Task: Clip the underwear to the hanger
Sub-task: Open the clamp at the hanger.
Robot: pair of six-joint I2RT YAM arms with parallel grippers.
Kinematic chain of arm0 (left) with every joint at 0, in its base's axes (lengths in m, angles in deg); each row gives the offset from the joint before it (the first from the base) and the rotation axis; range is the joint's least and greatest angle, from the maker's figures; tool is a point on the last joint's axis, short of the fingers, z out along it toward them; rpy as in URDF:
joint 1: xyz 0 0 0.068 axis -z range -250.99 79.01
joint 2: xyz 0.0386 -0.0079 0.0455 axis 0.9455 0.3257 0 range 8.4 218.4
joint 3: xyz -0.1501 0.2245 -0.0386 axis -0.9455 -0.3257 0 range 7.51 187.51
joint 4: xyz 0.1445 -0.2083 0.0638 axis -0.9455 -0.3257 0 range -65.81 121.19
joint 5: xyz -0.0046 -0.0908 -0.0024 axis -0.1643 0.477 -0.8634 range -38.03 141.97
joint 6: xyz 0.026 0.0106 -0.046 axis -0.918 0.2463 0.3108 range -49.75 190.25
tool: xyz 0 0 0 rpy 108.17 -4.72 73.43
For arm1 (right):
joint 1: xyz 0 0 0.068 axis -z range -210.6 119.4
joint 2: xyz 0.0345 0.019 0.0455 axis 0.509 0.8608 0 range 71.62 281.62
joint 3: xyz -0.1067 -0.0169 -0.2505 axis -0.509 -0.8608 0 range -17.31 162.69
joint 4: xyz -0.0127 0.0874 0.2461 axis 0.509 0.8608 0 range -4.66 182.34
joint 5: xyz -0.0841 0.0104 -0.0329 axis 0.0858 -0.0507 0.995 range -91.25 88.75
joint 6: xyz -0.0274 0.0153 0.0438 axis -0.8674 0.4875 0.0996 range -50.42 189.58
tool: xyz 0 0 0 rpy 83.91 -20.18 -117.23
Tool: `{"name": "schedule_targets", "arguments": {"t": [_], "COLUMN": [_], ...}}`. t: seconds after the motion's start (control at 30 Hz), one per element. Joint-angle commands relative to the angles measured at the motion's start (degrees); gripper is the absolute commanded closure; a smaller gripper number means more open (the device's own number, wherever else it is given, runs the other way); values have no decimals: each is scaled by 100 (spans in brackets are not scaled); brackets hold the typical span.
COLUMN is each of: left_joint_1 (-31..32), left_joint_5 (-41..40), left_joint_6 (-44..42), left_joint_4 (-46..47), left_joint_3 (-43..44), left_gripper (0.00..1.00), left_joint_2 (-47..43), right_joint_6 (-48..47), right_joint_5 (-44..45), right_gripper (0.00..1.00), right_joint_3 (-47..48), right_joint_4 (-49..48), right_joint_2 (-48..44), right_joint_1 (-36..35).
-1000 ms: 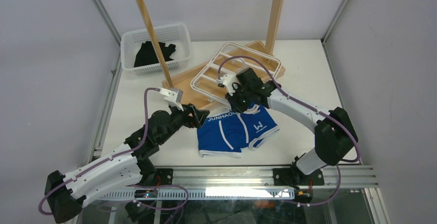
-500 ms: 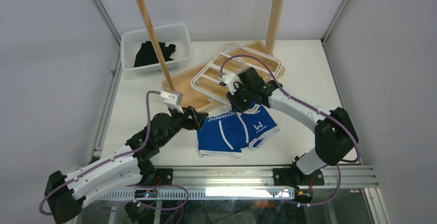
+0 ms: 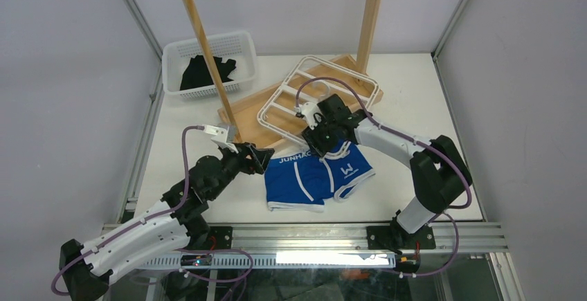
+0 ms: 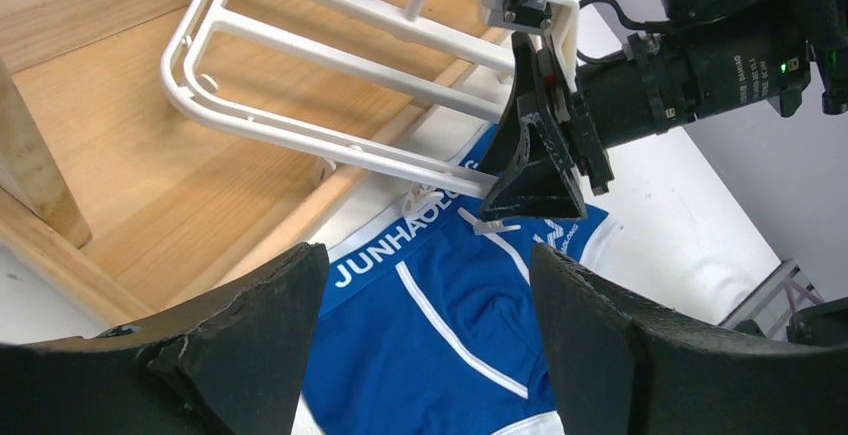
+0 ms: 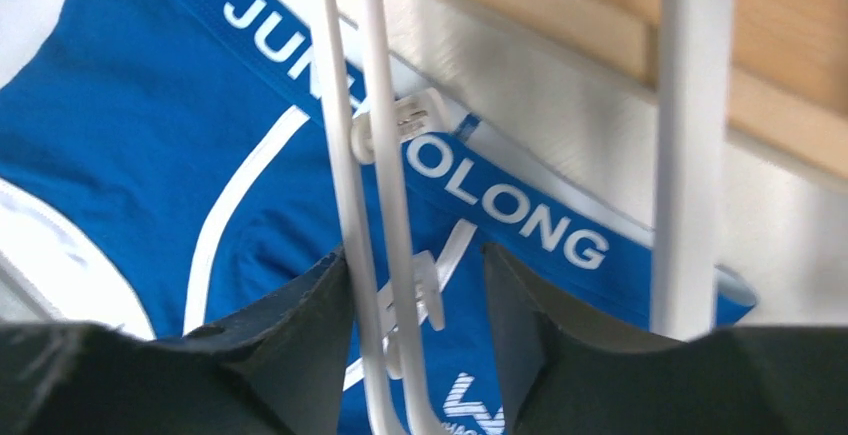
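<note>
**Feed the waistband into the clip**

The bright blue briefs with white lettering [image 3: 318, 180] lie flat at centre frame, with the white plastic frame hanger [image 5: 695, 105] crossing their waistband [image 5: 500, 200]. The right gripper [image 5: 412, 255] straddles a rail and a small white clip [image 5: 420, 290]; I cannot tell whether it is clamped. The left gripper [image 4: 428, 255], jaws wide apart and empty, should lift the waistband squarely into that clip.

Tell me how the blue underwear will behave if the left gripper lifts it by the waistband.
Likely floppy: the underwear lies flat and creased, so it should sag from wherever it is pinched. Probably light, being thin cloth. The waistband looks thicker, so it may give the open left gripper a firmer hold.
</note>
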Motion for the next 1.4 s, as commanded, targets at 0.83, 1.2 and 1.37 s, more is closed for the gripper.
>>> {"name": "schedule_targets", "arguments": {"t": [0.83, 1.2, 1.37], "left_joint_1": [-36, -39, -40], "left_joint_5": [-294, -352, -433], "left_joint_6": [15, 50, 65], "left_joint_4": [-186, -323, -348], "left_joint_3": [94, 24, 29], "left_gripper": [24, 24, 24], "left_joint_2": [-264, -446, -450], "right_joint_6": [-179, -134, -179], "right_joint_5": [-217, 275, 329], "right_gripper": [41, 47, 70], "right_joint_3": [2426, 2201, 2127], "right_joint_4": [84, 243, 271], "right_joint_2": [1879, 1870, 1777], "right_joint_1": [-357, -505, -502]}}
